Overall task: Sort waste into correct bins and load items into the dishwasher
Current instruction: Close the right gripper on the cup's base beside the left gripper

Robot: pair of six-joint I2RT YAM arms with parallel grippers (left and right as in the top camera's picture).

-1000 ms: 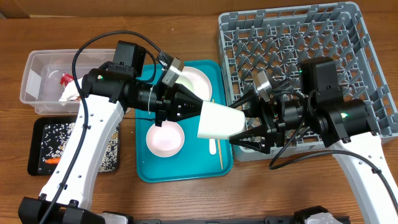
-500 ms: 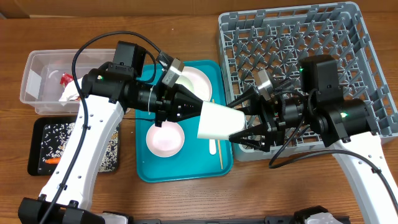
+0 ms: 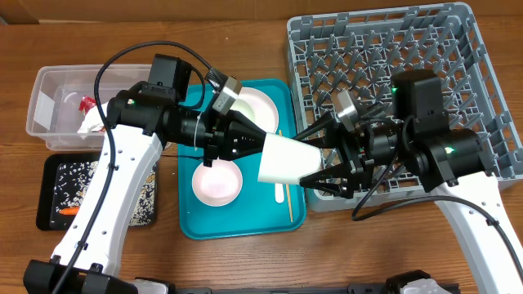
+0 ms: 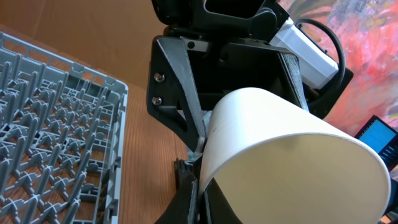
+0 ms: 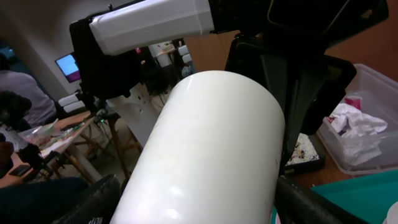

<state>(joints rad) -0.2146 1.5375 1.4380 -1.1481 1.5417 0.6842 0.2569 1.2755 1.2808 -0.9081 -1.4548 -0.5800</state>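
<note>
A white cup (image 3: pixel 286 158) hangs sideways over the teal tray (image 3: pixel 245 227), its mouth toward the left arm. My left gripper (image 3: pixel 264 145) is shut on the cup, pinching its wall (image 4: pixel 200 163) near the rim. My right gripper (image 3: pixel 303 160) is open, one finger on each side of the cup's base end. In the right wrist view the fingers (image 5: pixel 311 202) flank the cup (image 5: pixel 211 143) with a thin gap showing on the right side. The grey dishwasher rack (image 3: pixel 458 49) stands behind the right arm.
On the teal tray lie a white plate (image 3: pixel 260 108), a white bowl (image 3: pixel 216 184), a wooden stick (image 3: pixel 287 200) and a white fork (image 3: pixel 279 193). At the left, the clear tub (image 3: pixel 45 110) holds a napkin (image 3: pixel 94 122) and a red wrapper (image 3: pixel 87 103). The black tray (image 3: pixel 51 175) holds scraps and a carrot (image 3: pixel 69 211).
The right gripper has barely moved, still at the cup's base end. The left arm and the cup have stayed where they were.
</note>
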